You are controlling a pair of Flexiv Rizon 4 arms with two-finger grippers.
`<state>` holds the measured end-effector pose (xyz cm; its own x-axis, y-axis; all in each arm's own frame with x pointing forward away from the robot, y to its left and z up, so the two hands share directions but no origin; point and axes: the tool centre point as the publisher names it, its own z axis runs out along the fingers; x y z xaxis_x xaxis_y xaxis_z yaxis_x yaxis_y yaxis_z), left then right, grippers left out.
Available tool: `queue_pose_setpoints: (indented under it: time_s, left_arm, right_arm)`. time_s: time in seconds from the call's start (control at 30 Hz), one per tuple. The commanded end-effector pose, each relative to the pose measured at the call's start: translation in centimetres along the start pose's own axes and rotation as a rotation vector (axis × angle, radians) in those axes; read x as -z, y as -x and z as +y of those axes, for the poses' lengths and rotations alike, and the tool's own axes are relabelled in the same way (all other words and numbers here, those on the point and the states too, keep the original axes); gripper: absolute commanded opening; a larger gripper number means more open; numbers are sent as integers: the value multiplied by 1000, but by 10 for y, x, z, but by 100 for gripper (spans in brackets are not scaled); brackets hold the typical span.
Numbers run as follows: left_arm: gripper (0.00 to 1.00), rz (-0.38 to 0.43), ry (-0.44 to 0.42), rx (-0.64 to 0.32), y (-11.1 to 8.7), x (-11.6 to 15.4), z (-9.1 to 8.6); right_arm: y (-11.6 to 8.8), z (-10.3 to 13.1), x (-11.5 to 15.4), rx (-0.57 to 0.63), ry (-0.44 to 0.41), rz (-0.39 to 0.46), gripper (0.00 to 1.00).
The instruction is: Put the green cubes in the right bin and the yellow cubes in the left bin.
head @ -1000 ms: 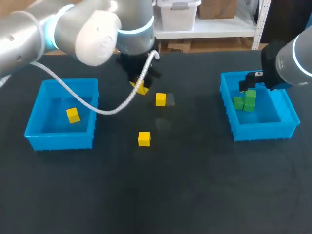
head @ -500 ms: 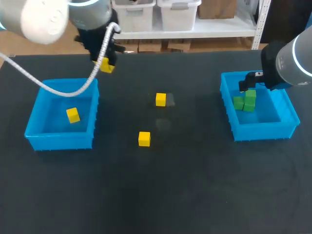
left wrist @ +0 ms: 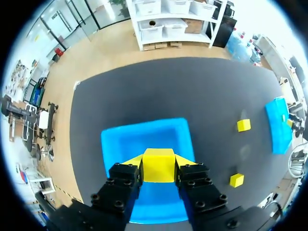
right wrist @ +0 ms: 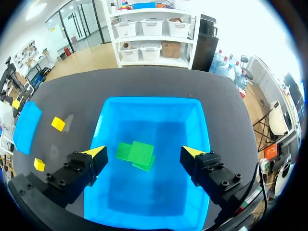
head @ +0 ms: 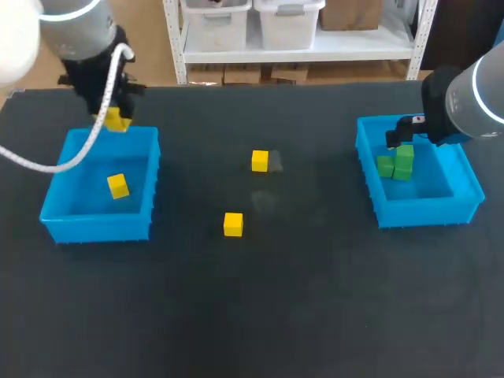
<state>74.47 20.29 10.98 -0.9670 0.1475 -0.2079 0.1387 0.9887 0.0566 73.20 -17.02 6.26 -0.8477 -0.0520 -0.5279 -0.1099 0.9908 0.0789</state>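
Now, yellow cube (head: 116, 120) over left bin (head: 98, 224), upper left.
Left gripper (left wrist: 159, 162) clamps its flat sides; seems light, rigid.

From the left wrist, the yellow cube (left wrist: 158, 165) clamped in the left gripper (left wrist: 159, 162) hid the second cube (head: 118, 186) lying in the left bin (left wrist: 125, 139). At three o'clock overhead, the green cubes (head: 396, 162) overlapped, their count unclear.

Left arm (head: 75, 27) and right arm (head: 476, 98) are finished silver-grey; a white cable (head: 49, 166) is hung from the left. Black fingers (left wrist: 120, 185) are tipped yellow.
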Motion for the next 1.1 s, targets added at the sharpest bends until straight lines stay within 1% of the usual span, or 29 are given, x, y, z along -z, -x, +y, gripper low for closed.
queue_pose_setpoints:
  time_s: [0.03, 0.17, 0.3, 0.33, 0.37, 0.4, 0.43, 0.5, 0.57, 0.67, 0.73, 0.87, 0.93, 1.0, 1.03, 1.07, 1.1]
  left_arm:
    - [0, -43, -9, 8, -18, -9, 8]
    - [0, -7, -2, 16, -28, -20, 13]
    - [0, 20, 16, 31, -33, -29, 22]
    - [27, 30, 18, 27, -34, -30, 24]
    - [80, 39, 20, 27, -34, -32, 26]
    - [95, 40, 20, 28, -35, -33, 27]
    - [100, 44, 21, 26, -35, -33, 28]
    - [100, 46, 18, 20, -33, -33, 27]
    - [100, 44, 10, 8, -28, -30, 25]
    - [100, 30, -10, -37, -18, -23, 17]
    - [100, 17, -22, -79, -9, -17, 9]
    - [100, -15, -49, -195, 11, -5, -12]
    - [100, -36, -84, -263, 22, 3, -28]
    - [100, -51, -132, -361, 30, 8, -43]
    - [100, -49, -147, -393, 33, 11, -51]
    - [100, -49, -148, -413, 35, 12, -56]
    - [100, -52, -149, -454, 38, 13, -62]
  right_arm:
    - [-1, 0, 0, 0, -2, -6, 100]
    - [-1, 0, 0, 0, -2, -6, 100]
    - [-1, 0, 0, 0, -2, -6, 100]
    - [-1, 0, 0, 0, -2, -6, 100]
    - [-1, 0, 0, 0, -2, -6, 100]
    - [-1, 0, 0, 0, -2, -6, 100]
    - [-1, 0, 0, 0, -2, -6, 100]
    - [-1, 0, 0, 0, -2, -6, 100]
    - [-1, 0, 0, 0, -2, -6, 100]
    - [-1, 0, 0, 0, -2, -6, 100]
    - [-1, 0, 0, 0, -2, -6, 100]
    - [-1, 0, 0, 0, -2, -6, 100]
    - [-1, 0, 0, 0, -2, -6, 100]
    - [-1, 0, 0, 0, -2, -6, 100]
    - [-1, 0, 0, 0, -2, -6, 100]
    - [-1, 0, 0, 0, -2, -6, 100]
    - [-1, 0, 0, 0, -2, -6, 100]
